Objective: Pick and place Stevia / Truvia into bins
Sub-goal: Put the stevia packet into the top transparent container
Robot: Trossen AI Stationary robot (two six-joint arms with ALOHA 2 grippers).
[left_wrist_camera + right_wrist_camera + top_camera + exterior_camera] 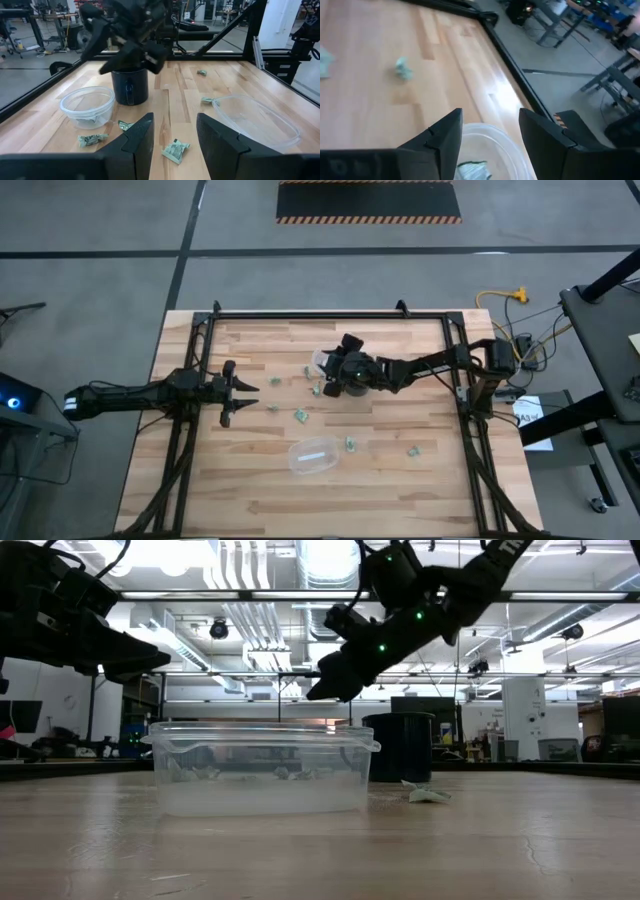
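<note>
Several green-and-white Stevia packets lie flat on the wooden table, among them one [300,415] mid-table, one [175,150] just in front of my left gripper and one [402,67] farther off. The round clear cup [87,105] stands beside the black mug [130,85] and has one packet [472,170] lying in it. My right gripper [490,130] hangs open right above the cup [485,145], holding nothing. My left gripper [175,140] is open too, well above the table's left part [240,388].
The larger oval clear tub [313,455] stands near the table's near edge, with a packet [350,443] beside it and another [412,450] to its right. A black frame [330,313] borders the table. In the low view the tub [260,770] stands in front of the mug [400,745].
</note>
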